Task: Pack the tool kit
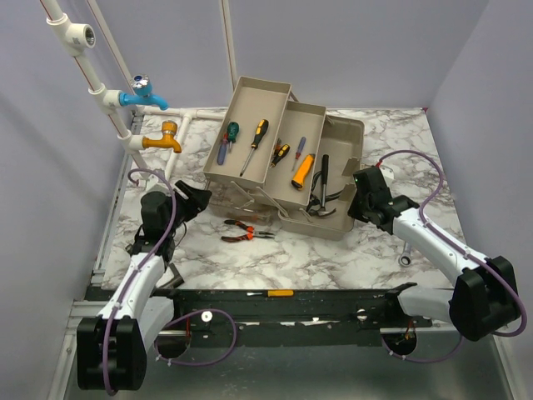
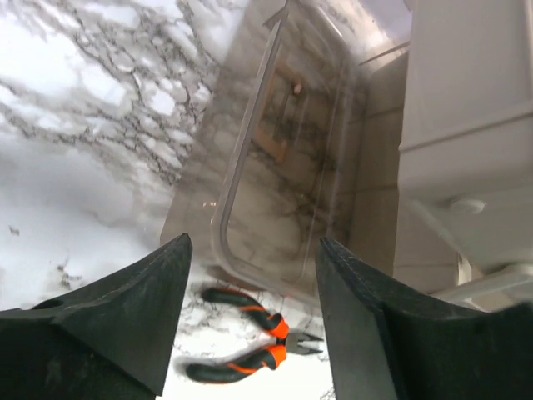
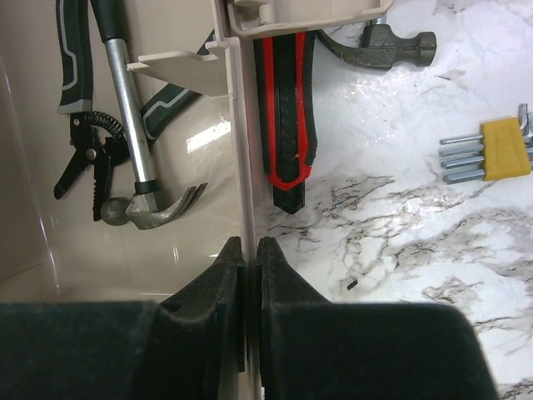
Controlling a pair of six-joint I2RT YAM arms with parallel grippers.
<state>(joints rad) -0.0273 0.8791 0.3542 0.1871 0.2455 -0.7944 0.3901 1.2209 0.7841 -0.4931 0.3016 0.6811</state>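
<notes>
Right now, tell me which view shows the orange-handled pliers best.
Left wrist: the pliers lie close, large and whole. Top external shows them small, in front of the toolbox. Right wrist misses them.

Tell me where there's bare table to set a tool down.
Bare marble lies before the toolbox, between the pliers and the wrench, down to the yellow-handled screwdriver at the near edge. Crowded: beside the right hand, where hex keys and a red-black tool lie, and around the left hand by the pliers.
</notes>
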